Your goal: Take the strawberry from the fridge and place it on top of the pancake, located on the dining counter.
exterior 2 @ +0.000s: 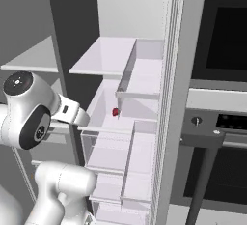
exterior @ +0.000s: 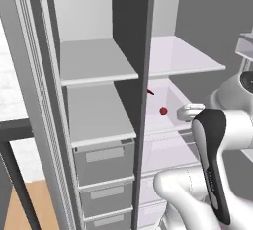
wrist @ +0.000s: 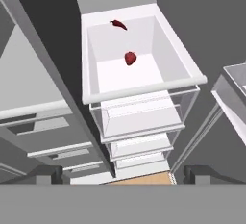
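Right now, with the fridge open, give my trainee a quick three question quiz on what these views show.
1. True or false: the strawberry sits in a white tray inside the fridge.
2. What lies behind the strawberry in the hand view: A) a dark red elongated item, B) a pancake, C) a bottle?
3. Fill in: below the tray are stacked clear ____.

Key: 1 true; 2 A; 3 drawers.

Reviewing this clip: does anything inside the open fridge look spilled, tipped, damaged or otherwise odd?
Nothing stands out. The strawberry and a darker thin red item lie apart on a white shelf tray of the fridge; no spill or breakage shows. The gripper is short of the tray, fingers spread wide, holding nothing.
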Robot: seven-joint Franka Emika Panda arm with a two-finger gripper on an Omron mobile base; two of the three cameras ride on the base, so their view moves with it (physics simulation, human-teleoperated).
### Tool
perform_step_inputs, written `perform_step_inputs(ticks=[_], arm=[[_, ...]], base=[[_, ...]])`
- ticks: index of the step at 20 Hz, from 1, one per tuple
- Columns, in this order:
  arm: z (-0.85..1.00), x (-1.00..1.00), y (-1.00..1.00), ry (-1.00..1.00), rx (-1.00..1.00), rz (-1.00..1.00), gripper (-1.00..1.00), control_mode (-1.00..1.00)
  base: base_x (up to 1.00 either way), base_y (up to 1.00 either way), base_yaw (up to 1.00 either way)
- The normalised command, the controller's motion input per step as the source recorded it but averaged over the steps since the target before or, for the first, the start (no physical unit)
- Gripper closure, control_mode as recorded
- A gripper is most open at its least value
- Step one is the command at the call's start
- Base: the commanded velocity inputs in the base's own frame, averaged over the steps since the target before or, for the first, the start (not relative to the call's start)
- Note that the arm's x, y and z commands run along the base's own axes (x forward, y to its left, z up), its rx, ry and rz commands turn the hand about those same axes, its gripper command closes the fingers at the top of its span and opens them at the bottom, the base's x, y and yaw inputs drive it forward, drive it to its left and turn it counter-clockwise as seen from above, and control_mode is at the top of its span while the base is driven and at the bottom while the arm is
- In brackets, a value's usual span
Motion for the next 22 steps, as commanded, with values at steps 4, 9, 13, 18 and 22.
perform_step_inputs(ticks=[4, 9, 13, 18, 22], arm=[[0.0, 0.0, 0.0, 0.0, 0.0, 0.0, -1.0, 1.0], [0.0, 0.0, 0.0, 0.0, 0.0, 0.0, -1.0, 1.0], [0.0, 0.0, 0.0, 0.0, 0.0, 0.0, -1.0, 1.0], [-0.04, 0.21, 0.0, 0.0, 0.0, 0.0, -1.0, -1.0], [-0.52, 0.56, 0.0, -0.08, -0.03, 0.02, -1.0, -1.0]], base=[[0.01, -0.28, 0.0], [0.3, -0.34, 0.0], [0.22, -0.21, 0.0], [0.13, 0.0, 0.0], [0.0, 0.0, 0.0]])
